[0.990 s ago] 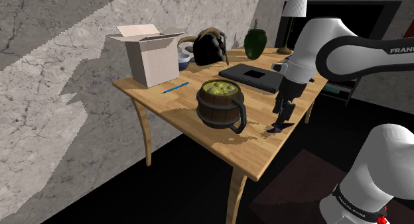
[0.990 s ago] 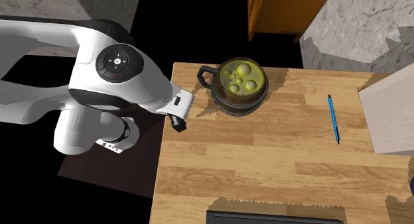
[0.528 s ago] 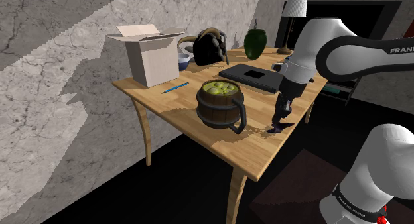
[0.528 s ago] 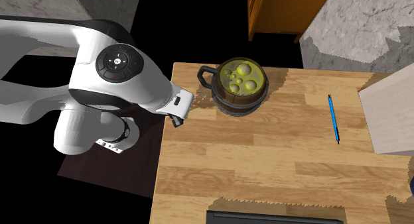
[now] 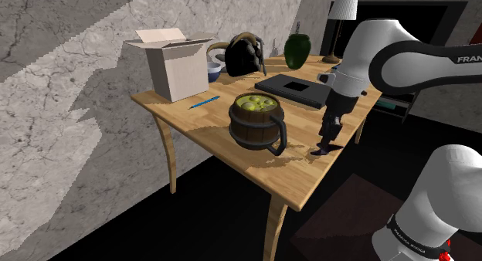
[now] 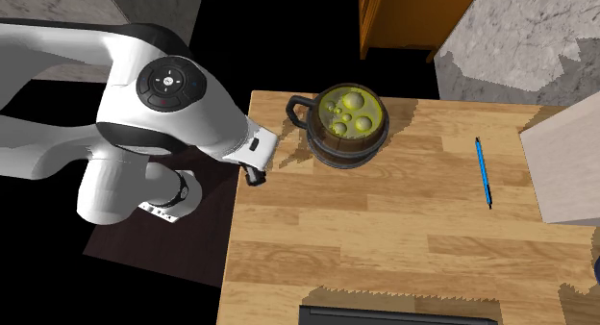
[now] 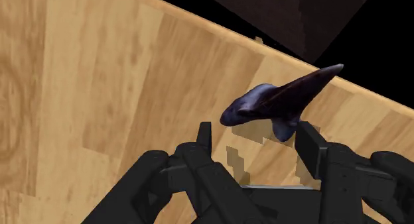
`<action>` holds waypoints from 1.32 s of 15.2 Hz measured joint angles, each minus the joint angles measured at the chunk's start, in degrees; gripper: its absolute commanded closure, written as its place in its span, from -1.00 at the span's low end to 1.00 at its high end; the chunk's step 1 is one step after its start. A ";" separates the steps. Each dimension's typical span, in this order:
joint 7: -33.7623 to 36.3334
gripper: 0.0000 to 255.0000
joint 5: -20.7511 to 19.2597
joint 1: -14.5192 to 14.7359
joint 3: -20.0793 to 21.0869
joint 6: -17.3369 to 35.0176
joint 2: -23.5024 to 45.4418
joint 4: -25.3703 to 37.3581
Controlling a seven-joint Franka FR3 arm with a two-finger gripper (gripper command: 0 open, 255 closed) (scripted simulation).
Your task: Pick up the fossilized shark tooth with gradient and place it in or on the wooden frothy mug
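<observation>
wrist view: we see the gripper (image 7: pixel 257 138) w/ fingers spread, not clasping, and the dark purplish shark tooth (image 7: pixel 278 100) lying btwn their tips on the wooden table (image 7: pixel 99 90), near its edge. shoulder view: that's right of centre; further left, mid-frame, stands the barrel mug (image 5: pixel 255 122), apart from it.

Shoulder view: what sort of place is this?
Probably a home study or living-room corner: a wooden table against a rough grey wall, carrying a closed laptop and an open cardboard box, with a white-shaded lamp behind.
</observation>
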 measured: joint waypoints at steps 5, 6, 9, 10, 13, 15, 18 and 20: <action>29.63 -1.00 2.55 -8.66 12.49 -13.28 -2.39 4.61; 31.12 -1.00 2.76 -9.05 13.11 -13.46 -2.44 4.36; 32.57 -1.00 3.33 -9.20 14.06 -11.97 -2.51 2.41; 32.70 -1.00 3.49 -9.13 14.24 -11.34 -2.64 1.62; 32.71 -1.00 3.73 -9.08 14.51 -9.59 -2.48 -0.02; 32.68 -1.00 3.74 -9.09 14.52 -9.41 -2.49 -0.20; 32.67 -1.00 3.75 -9.08 14.51 -9.36 -2.51 -0.26; 32.67 1.00 3.75 -9.08 14.51 -9.36 -2.51 -0.26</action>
